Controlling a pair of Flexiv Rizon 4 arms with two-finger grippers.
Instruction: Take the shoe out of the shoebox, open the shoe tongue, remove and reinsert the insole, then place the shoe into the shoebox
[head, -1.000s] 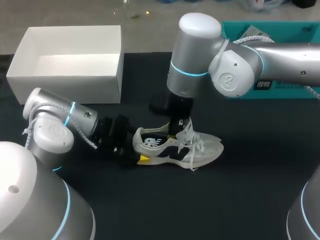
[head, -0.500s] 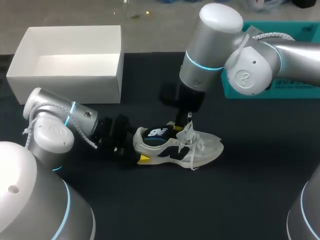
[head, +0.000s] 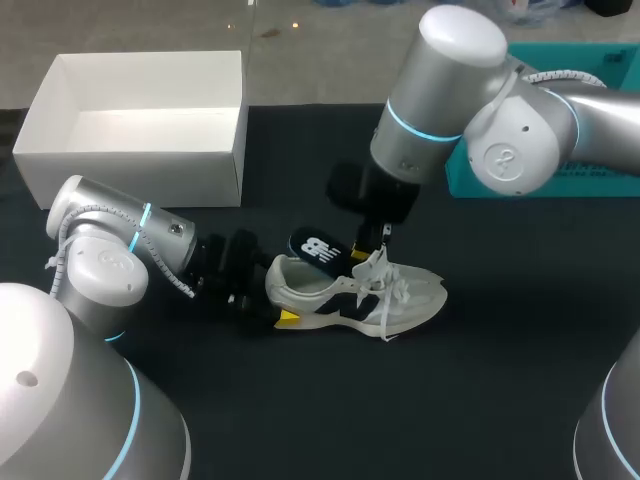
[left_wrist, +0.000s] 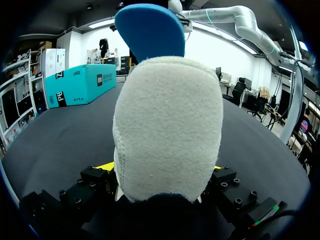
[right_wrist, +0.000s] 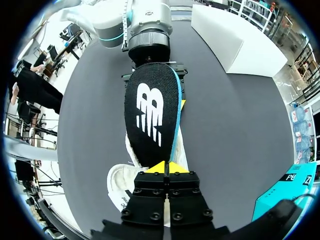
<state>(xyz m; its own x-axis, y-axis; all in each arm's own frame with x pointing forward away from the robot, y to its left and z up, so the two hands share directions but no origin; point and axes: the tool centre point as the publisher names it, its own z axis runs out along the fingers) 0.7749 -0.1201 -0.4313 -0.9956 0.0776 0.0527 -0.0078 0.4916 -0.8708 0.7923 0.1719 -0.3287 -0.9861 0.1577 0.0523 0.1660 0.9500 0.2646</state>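
The right end effector (right_wrist: 168, 167), fingers pinched together on one end of the insole (right_wrist: 152, 117), holds it slanted above the shoe (head: 355, 295), its long axis running back toward the heel. The left end effector (left_wrist: 162, 170) is clamped on that heel. The shoe stands on the desk (head: 450, 400), near the open shoebox (head: 130, 165).

Left gripper (head: 268, 296) held low at near left, clamped on shoe (head: 352, 297) heel; right gripper (right_wrist: 166, 168) pointed down, pinched on insole (right_wrist: 151, 114).
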